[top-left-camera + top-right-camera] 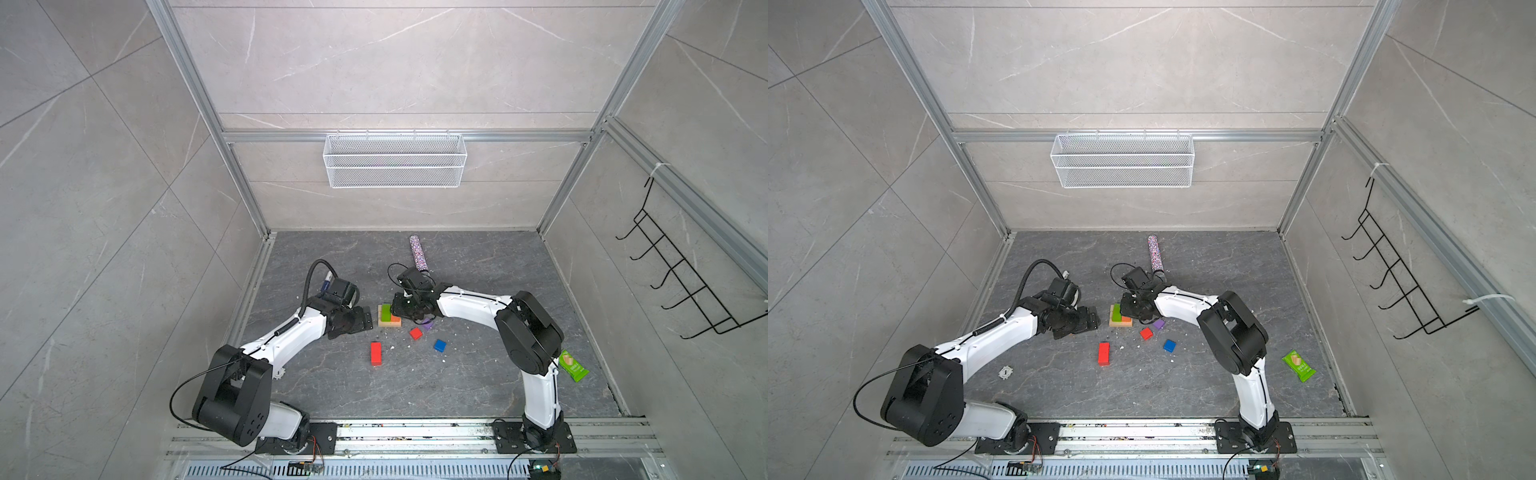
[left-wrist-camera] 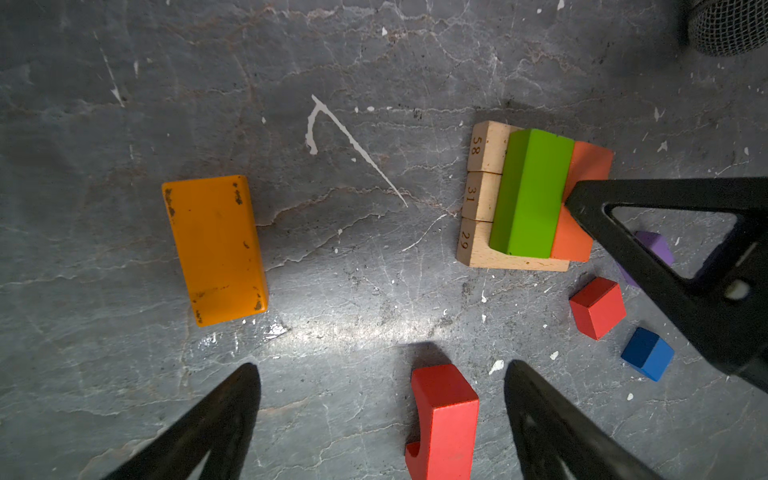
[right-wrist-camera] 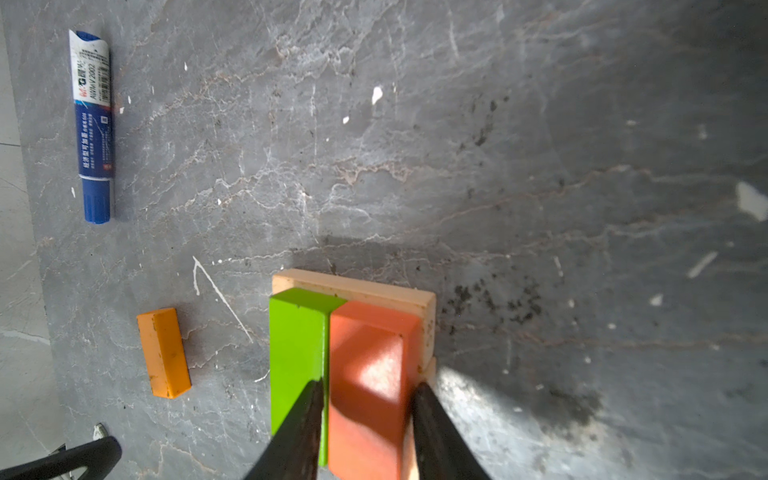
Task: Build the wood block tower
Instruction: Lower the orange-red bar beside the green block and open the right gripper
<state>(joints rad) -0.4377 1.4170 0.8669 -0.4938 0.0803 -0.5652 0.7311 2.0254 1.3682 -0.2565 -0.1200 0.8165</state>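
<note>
Dark veined counter (image 1: 478, 270), flecked white, boxed by grey tiled walls (image 1: 395, 75). Left claw (image 2: 382, 365) released, spread wide; right claw (image 3: 369, 382) straddles the tower's (image 1: 389, 316) orange-red block (image 3: 374, 332), grip unclear.

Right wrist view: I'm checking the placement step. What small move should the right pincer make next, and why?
Probably open the right pincer wider and lift straight up. The orange-red block lies flat on the tan base, snug beside the green block, with the pincer straddling it; pulling sideways could drag it askew.
</note>
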